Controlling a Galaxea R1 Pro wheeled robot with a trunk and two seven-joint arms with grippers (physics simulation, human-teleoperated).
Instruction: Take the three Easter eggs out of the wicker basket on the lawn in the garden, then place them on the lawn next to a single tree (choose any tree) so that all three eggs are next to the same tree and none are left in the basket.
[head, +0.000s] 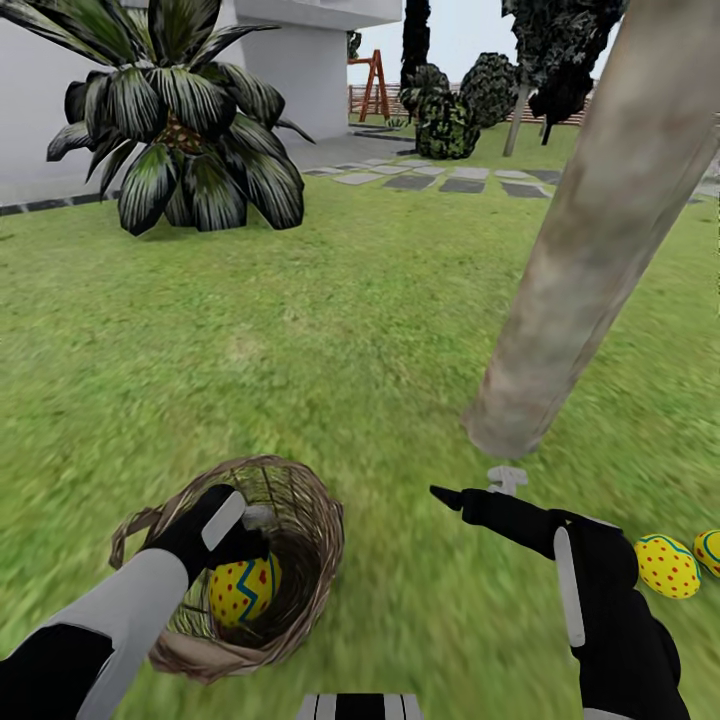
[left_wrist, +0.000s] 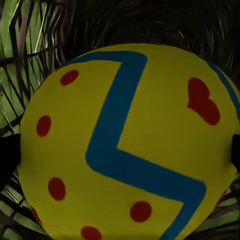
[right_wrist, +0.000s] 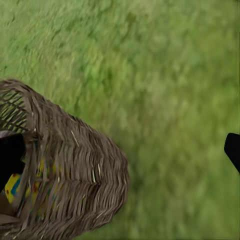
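Head view, L to R: large dark-leaved palm (head: 185, 120) at rear L, in front of white house wall (head: 290, 50). Left gripper (head: 238, 545) reaches into wicker basket (head: 300, 560), which stands on lawn (head: 330, 320) at lower L. One Easter egg (head: 243, 588) sits inside basket, yellow w/ blue zigzag and red dots, directly under gripper; left wrist view has this egg (left_wrist: 130, 145) very close w/ a dark finger (left_wrist: 7, 157) at each side edge, fingers spread abt egg-width, contact not confirmable, so grip state can't be told. Grey stepping stones (head: 440, 180) and dark bushes (head: 450, 115) mid-rear. Tree (head: 590, 250), thick grey-brown trunk, meets grass R of centre. Right gripper (head: 470, 495) low, just in front of trunk base, empty; one finger tip (right_wrist: 233, 150) at edge of right wrist view, other finger not clear, so opening can't be told; the same view has basket (right_wrist: 75, 170) on grass. Two more eggs (head: 667, 566) (head: 708, 550) lie on lawn far R, side by side, near trunk base.
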